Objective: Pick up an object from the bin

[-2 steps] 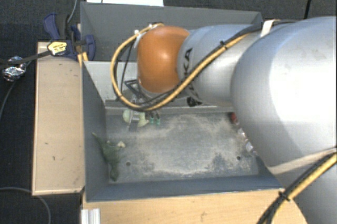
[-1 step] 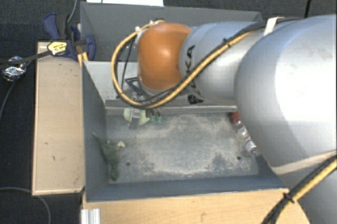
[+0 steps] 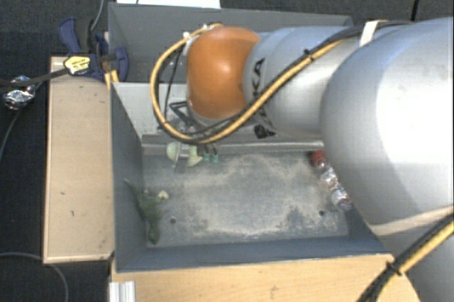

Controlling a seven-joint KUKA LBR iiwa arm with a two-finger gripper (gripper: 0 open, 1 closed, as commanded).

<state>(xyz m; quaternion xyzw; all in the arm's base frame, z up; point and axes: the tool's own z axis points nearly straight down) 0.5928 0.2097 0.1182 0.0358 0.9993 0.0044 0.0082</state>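
My gripper (image 3: 190, 156) is down at the bin's far wall, left of the middle, under the orange wrist cover. A small pale, rounded thing (image 3: 174, 150) lies against its left side and a small teal-green piece (image 3: 211, 159) against its right side. Whether either of them sits in the gripper is hidden. A dark green toy lizard (image 3: 150, 211) lies on the floor near the left wall, apart from the gripper.
A clear plastic bottle with a red cap (image 3: 328, 179) lies along the right side of the bin, partly under the arm. The arm covers the bin's right and back parts.
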